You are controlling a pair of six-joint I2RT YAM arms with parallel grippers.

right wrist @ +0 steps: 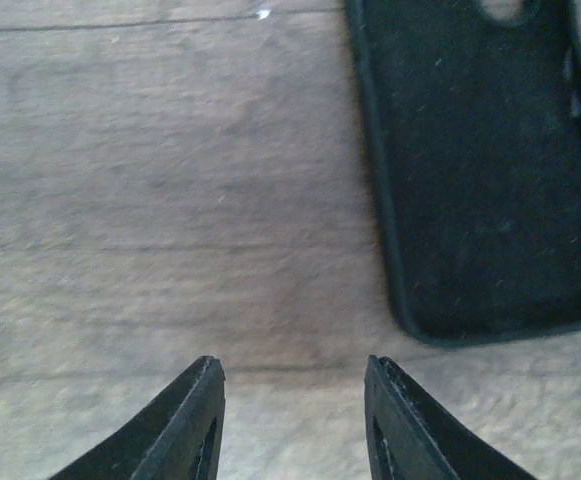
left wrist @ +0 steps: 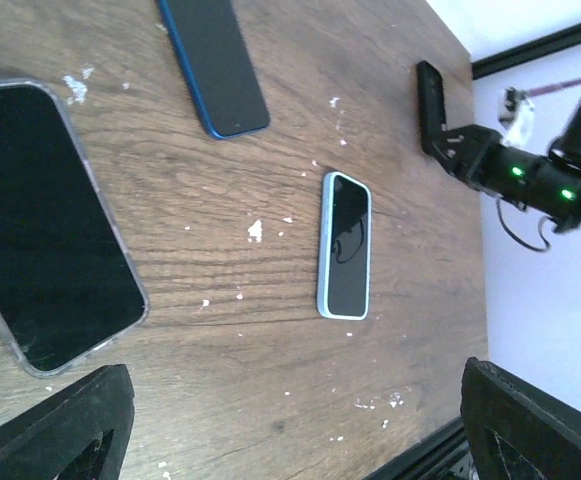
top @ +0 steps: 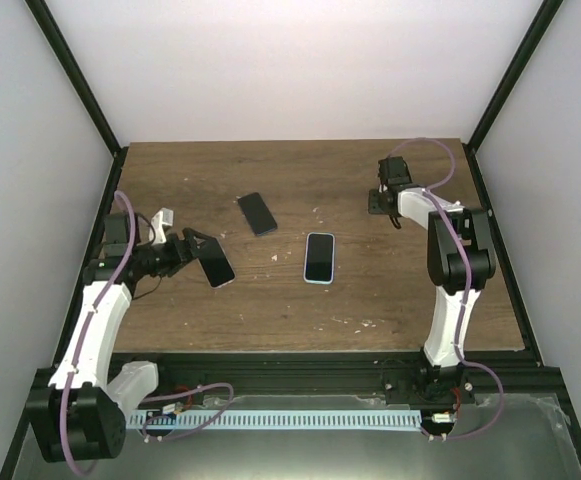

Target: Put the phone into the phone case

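An empty black phone case (right wrist: pixel 480 170) lies flat on the wooden table, inside up, just right of and ahead of my right gripper (right wrist: pixel 290 400). That gripper is open above bare wood with nothing between its fingers. It hovers at the far right of the table (top: pixel 378 200). A phone in a clear bumper (left wrist: pixel 45 220) lies screen up on the table by my left gripper (top: pixel 192 250). The left gripper (left wrist: pixel 305 440) is wide open and holds nothing. Only its two dark fingertips (left wrist: pixel 70 430) show at the bottom corners of the left wrist view.
A dark blue phone (top: pixel 258 213) lies at centre back. A phone in a light blue case (top: pixel 319 257) lies at mid-table, also seen from the left wrist (left wrist: pixel 346 245). White flecks dot the wood. Black frame posts and white walls surround the table.
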